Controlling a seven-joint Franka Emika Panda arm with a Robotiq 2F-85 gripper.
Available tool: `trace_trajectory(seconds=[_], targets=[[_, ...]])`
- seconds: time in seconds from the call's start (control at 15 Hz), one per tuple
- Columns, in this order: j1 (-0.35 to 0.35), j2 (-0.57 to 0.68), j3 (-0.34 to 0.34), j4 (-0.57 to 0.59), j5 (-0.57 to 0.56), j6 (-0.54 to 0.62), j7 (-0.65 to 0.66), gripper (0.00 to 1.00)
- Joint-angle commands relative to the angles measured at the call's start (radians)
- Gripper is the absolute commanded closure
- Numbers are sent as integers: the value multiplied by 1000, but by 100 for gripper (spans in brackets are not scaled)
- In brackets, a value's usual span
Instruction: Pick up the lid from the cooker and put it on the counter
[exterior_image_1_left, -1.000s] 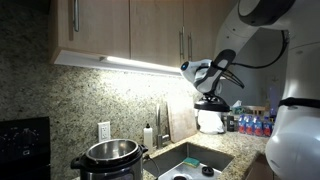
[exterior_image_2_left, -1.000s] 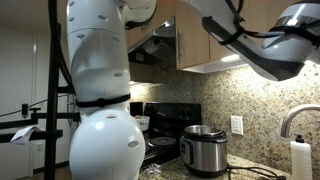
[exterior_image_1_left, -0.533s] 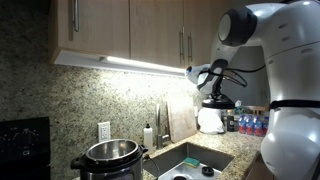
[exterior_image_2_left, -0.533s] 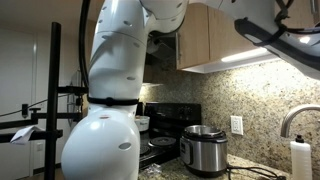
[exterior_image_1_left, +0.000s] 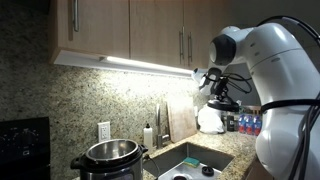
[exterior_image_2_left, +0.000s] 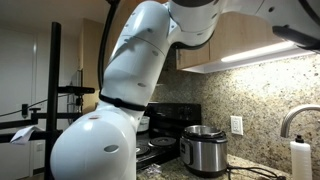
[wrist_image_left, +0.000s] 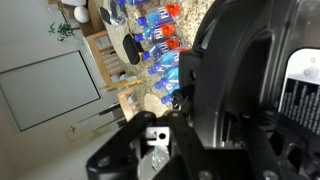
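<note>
Exterior view, lid: In an exterior view the lid (exterior_image_1_left: 222, 103) hangs under the gripper (exterior_image_1_left: 215, 88), high up over the white appliance (exterior_image_1_left: 209, 121) and near the bottles (exterior_image_1_left: 250, 124).
Exterior view, gripper: It looks pinched on the lid's top handle, but the fingers are too small to see well.
Exterior view, danger: If the pinch is weak, the lid may slip and fall on the appliance or into the sink (exterior_image_1_left: 190, 165). The free counter (exterior_image_1_left: 232, 148) looks small, so the lid may knock bottles over.
Exterior view, cooker: In an exterior view the cooker (exterior_image_2_left: 205, 150) stands open by the stove (exterior_image_2_left: 160, 120). The lid does not show here.
Exterior view, arm: The big white arm (exterior_image_2_left: 140, 90) is close to the cupboards (exterior_image_2_left: 200, 45) and could bump them.
Wrist view: A big black shape, I think the lid (wrist_image_left: 240, 90), fills the right half of the picture. It hides the spot below, so the lid may land crooked.
</note>
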Motion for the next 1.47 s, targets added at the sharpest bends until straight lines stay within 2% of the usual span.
trace_trajectory(seconds=[0.0, 0.33, 0.6, 1.4], targets=[[-46, 124, -25, 190, 79, -51, -43, 96], [-103, 269, -63, 380, 77, -118, -56, 96], [-139, 341, -55, 460, 78, -170, -77, 96], [-140, 388, -30, 421, 98, -206, -81, 96]])
